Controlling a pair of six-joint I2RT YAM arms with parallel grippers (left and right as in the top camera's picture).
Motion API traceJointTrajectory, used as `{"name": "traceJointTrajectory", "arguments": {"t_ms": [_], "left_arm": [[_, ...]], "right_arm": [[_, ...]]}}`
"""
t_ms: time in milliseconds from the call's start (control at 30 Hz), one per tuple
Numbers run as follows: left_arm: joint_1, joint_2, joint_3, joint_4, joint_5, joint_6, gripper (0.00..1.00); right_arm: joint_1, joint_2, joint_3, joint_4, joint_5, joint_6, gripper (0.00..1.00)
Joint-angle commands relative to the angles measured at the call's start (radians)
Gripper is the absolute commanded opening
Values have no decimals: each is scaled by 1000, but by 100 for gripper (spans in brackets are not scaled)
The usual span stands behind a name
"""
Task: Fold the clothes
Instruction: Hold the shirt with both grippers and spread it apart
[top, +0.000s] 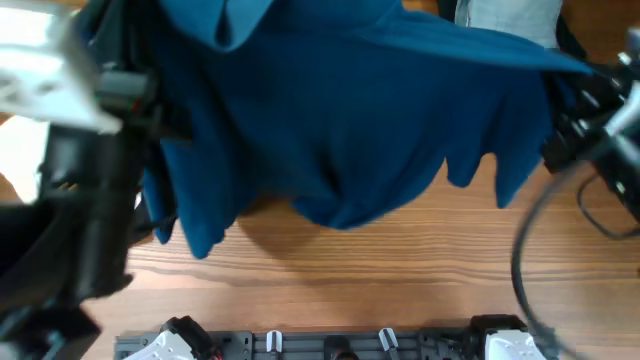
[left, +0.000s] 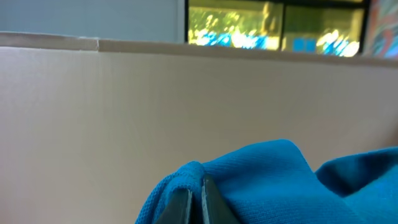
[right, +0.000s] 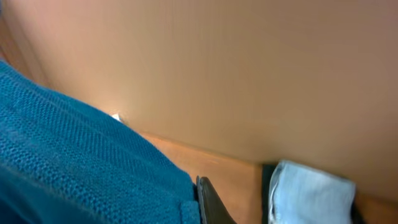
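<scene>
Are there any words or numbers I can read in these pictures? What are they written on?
There is no text that can be read in any view.
Blue shirt: plain, no print or label showing.
Window in the left wrist view: bright blue and yellow patches, too blurred to tell if any are signs.
Pale cloth in the right wrist view: no writing showing.
Wooden table: no marks.

No text, label, brand, number or sign can be read in any view: the dark-blue shirt (top: 350, 120) shows plain fabric only, and the bright shapes in the window (left: 273, 28) of the left wrist view are too blurred to make out
</scene>
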Motion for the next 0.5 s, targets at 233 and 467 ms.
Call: {"name": "traceJointTrajectory", "arguments": {"t_ms": [233, 467], "left_arm": [[11, 170, 26, -143, -203, 10, 4], [55, 276, 26, -185, -210, -14, 4]], "right_arm": [[-16, 159, 5, -35, 40, -27, 4], [-16, 201, 5, -53, 47, -44, 4]]}}
